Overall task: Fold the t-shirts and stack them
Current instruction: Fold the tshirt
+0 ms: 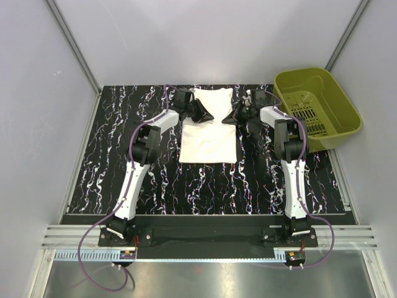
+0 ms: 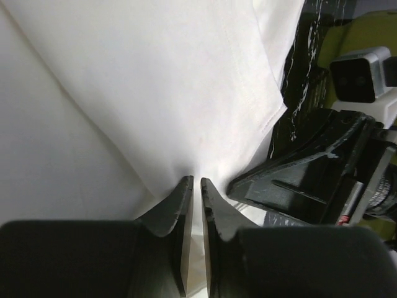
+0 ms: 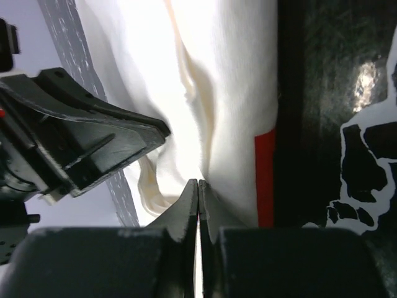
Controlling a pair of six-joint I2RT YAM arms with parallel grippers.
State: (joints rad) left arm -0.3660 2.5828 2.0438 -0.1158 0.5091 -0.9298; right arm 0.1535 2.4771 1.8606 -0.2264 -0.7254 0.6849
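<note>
A white t-shirt (image 1: 208,133) lies in the middle of the black marbled table (image 1: 111,167), its far part resting on it. My left gripper (image 1: 206,115) pinches the shirt's left side, and in the left wrist view the jaws (image 2: 195,181) are shut on white cloth (image 2: 161,81). My right gripper (image 1: 231,117) pinches the right side, and in the right wrist view the jaws (image 3: 198,184) are shut on a fold of the shirt (image 3: 205,74). The two grippers sit close together, facing each other over the shirt.
An olive-green plastic basket (image 1: 319,107) stands at the table's far right corner, just beside the right arm. Grey walls enclose the table on three sides. A red patch (image 3: 265,177) shows beside the shirt's edge in the right wrist view.
</note>
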